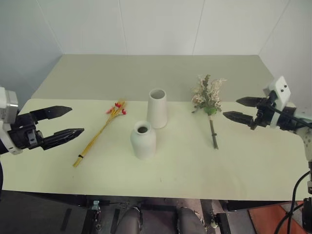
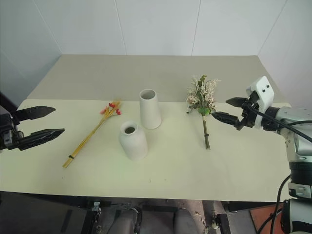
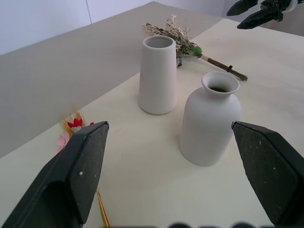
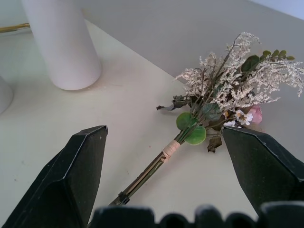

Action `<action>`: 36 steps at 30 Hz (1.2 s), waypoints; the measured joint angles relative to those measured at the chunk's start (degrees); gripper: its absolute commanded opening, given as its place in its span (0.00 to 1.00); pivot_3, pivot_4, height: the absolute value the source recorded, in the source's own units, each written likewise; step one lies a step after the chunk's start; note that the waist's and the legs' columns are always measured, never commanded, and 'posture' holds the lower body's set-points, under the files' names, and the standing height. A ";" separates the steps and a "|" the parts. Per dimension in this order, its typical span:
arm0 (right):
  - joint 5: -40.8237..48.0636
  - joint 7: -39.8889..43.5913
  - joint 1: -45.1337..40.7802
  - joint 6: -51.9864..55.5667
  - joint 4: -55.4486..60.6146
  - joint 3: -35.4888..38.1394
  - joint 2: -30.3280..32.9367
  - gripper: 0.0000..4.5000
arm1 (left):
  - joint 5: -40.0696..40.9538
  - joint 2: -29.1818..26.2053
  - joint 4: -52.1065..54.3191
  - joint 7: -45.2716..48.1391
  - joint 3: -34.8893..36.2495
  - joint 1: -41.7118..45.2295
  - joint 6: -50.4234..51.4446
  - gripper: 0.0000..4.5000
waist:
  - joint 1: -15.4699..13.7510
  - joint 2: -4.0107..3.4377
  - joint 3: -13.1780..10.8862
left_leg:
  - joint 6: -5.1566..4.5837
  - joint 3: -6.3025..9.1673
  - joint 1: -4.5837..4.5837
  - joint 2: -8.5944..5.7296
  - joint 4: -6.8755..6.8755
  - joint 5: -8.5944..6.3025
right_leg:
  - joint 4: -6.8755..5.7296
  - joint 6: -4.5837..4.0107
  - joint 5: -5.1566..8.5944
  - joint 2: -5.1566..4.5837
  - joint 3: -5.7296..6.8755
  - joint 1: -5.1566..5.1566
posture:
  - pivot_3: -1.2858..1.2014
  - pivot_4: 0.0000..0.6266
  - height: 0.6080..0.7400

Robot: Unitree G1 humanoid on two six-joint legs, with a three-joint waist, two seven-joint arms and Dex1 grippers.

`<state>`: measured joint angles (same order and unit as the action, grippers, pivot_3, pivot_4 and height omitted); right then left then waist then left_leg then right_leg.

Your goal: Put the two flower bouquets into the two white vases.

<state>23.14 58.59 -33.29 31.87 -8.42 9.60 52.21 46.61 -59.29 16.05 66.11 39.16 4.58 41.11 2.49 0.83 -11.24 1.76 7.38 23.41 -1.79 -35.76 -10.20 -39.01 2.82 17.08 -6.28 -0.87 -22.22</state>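
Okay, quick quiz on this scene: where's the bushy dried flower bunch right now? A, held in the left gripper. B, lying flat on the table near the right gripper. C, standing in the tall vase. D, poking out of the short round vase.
B: the bushy bunch lies flat on the table, just ahead of the right gripper, whose jaws are open and empty; the tall vase and the short round vase are both empty.

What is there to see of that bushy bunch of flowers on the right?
The bushy bunch looks dried: cream sprays, green leaves and a pink bloom on dark stems, bound with pale cord and a second tie near the ends. It lies flat on the table, heads away from the robot, right of the tall vase, untouched.
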 measured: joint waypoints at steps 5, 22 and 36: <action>-0.30 0.08 0.00 -0.02 -0.05 0.00 0.00 1.00 | -0.02 0.00 -0.71 0.42 -0.02 0.07 -0.21 1.00 | 0.00 0.00 0.00 | 0.00 0.00 0.00 0.00 0.00 0.00 | 0.00 0.00 0.00 0.00 0.00 0.00 | 0.52 0.24 1.00; -5.18 -9.23 -16.04 26.26 -0.28 -14.21 -2.54 1.00 | 0.16 -0.65 -2.11 1.67 -2.96 4.35 -1.25 1.00 | 0.17 0.00 0.00 | 0.00 -0.08 0.04 0.19 0.02 0.00 | 0.03 -0.10 -0.06 0.19 -0.07 -0.11 | 0.52 0.24 1.00; -18.15 -12.99 -34.99 31.93 -30.60 -30.98 -15.62 1.00 | 0.45 -1.92 -5.70 4.67 -7.78 11.22 -3.72 1.00 | 0.36 0.00 0.00 | 0.01 -0.08 0.11 0.17 0.03 0.00 | 0.01 -0.11 -0.09 0.20 -0.08 -0.22 | 0.52 0.24 1.00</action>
<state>4.99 45.60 -68.28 63.80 -39.02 -21.38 36.59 47.05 -61.21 10.35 70.78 31.37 15.80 37.39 2.85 0.83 -11.25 1.76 7.30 23.52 -1.61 -35.73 -10.20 -39.00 2.72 16.99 -6.08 -0.95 -22.44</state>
